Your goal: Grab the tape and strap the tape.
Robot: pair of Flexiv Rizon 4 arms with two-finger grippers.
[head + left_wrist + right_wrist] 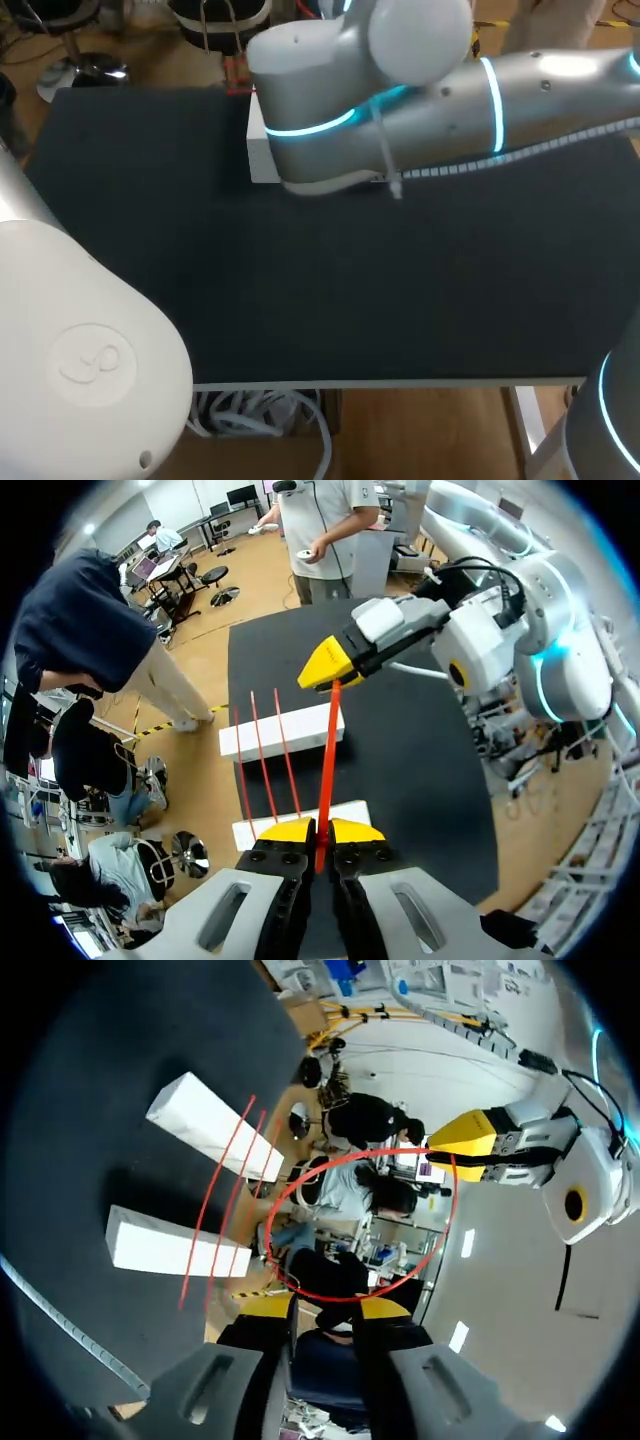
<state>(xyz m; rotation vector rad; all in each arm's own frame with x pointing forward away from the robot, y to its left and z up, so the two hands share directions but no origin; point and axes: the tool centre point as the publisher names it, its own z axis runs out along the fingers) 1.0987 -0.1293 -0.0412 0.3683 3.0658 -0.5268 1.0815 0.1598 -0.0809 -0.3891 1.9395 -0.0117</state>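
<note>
Head view: our right arm (pixel 420 100) comes in from the right and lies across the far half of the dark surface (pixel 350 290). It covers most of what stands under it. One end of the white blocks (pixel 262 150) shows at the arm's left side. Our left arm (pixel 80 350) fills the near left corner.

Left wrist view: we record the left fingers (pixel 308 830) drawn almost together, with only a narrow slit between the yellow tips. The red tape (pixel 327 770) is pinched in that slit. From there the tape runs straight ahead to the right fingers (pixel 330 665). Seen side-on, their yellow tips read as one wedge closed over the tape's far end. The tape hangs in the air between the two sets of fingers, passing above the two blocks. The blocks lie parallel and apart, near one edge of the surface. Thin red strips (pixel 262 755) run side by side from one block across to the other.

Right wrist view: we note the tape as a curved loop whose near end meets the right fingers between their tips. Those tips stand somewhat further apart than the left pair. The loop's far end sits at the left fingers ahead. Both blocks and the strips lie off to the side of the loop.
</note>
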